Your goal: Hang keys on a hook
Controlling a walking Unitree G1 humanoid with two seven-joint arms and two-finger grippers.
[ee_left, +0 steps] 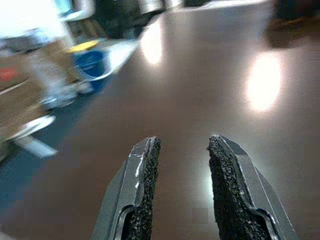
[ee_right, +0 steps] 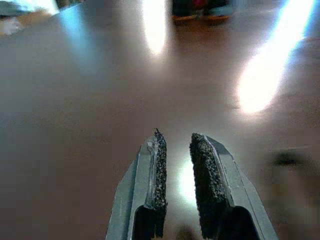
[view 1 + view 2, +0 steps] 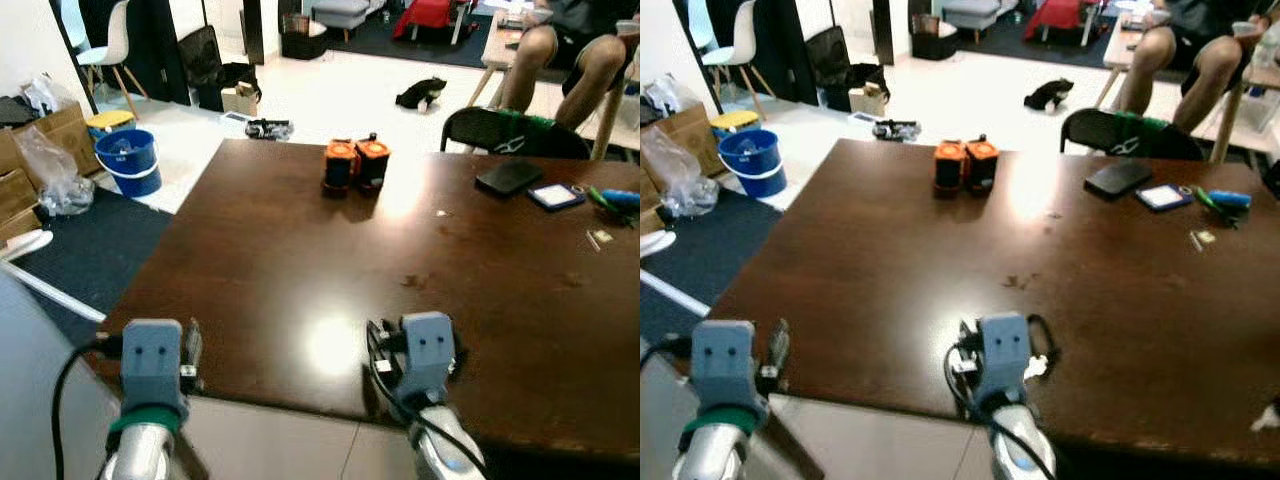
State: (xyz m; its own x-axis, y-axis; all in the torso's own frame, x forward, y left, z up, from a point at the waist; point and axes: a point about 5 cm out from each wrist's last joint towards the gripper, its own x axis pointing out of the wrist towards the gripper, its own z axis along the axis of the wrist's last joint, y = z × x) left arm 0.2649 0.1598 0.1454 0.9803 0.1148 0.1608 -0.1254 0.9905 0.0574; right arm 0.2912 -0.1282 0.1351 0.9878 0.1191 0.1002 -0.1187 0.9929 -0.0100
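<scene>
A Unitree G1 stood at the near edge of a dark brown table (image 3: pixel 270 260), both arms raised over its rim, with what may be the keys partly in view at the table's near right and no hook identifiable anywhere in the frames. The left gripper (image 1: pixel 182 150) hovered above the table's near left corner, its two black fingers parted with a clear gap and nothing between them; the right gripper (image 2: pixel 176 142) hung over the near middle of the tabletop, its fingers only slightly apart and likewise empty. Two orange-and-black objects (image 3: pixel 355 165) stood side by side near the far edge, too small to name with confidence, while a black flat case (image 3: pixel 509 177), a small blue-edged card-like item (image 3: pixel 556 195) and a green-and-blue tool (image 3: pixel 615 198) lay toward the far right. The step in hand appeared to be finding the keys, and doing it well would likely mean scanning the near right of the table before committing either arm. The middle of the tabletop lay bare and offered free room for a reach, though the far items sat well apart from both grippers. A dark chair (image 3: pixel 510 132) stood at the far side, a seated person's legs (image 3: pixel 565 60) beyond it, and a blue bucket (image 3: pixel 128 160) on the floor to the left.
</scene>
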